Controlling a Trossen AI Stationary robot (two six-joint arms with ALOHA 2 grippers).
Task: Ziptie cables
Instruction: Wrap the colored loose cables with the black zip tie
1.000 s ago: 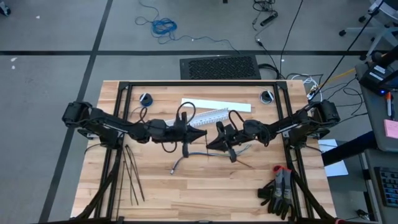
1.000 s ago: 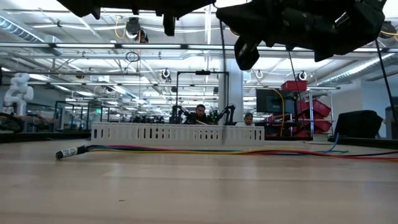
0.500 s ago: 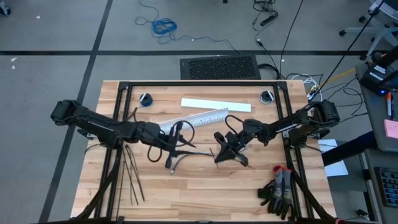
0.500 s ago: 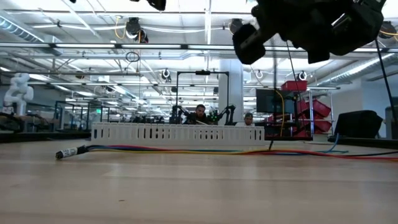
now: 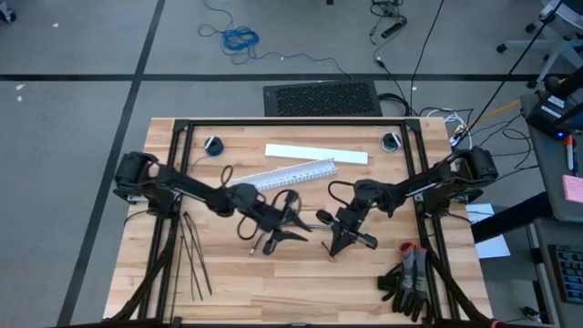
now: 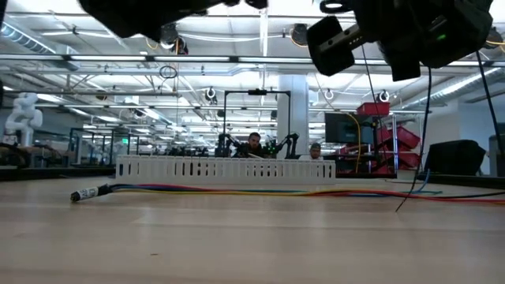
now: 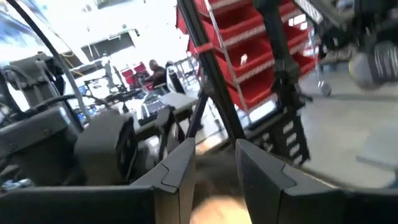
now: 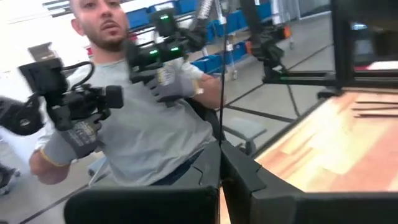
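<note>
Spanning wooden table (image 5: 273,282), workshop behind, seated person (image 8: 134,118)

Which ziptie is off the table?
The ziptie pinched in the shut right gripper; the other zipties lie flat near the table's left edge.

The cables (image 6: 260,191), a thin bundle of blue, yellow and red wires with a dark tip (image 6: 85,193) at the left end, lie flat across the tabletop's middle. The zipties (image 5: 193,255), thin straight black strips, lie fanned near the tabletop's left edge. One ziptie (image 6: 416,177) hangs from the shut right pincer (image 5: 334,248).
</note>
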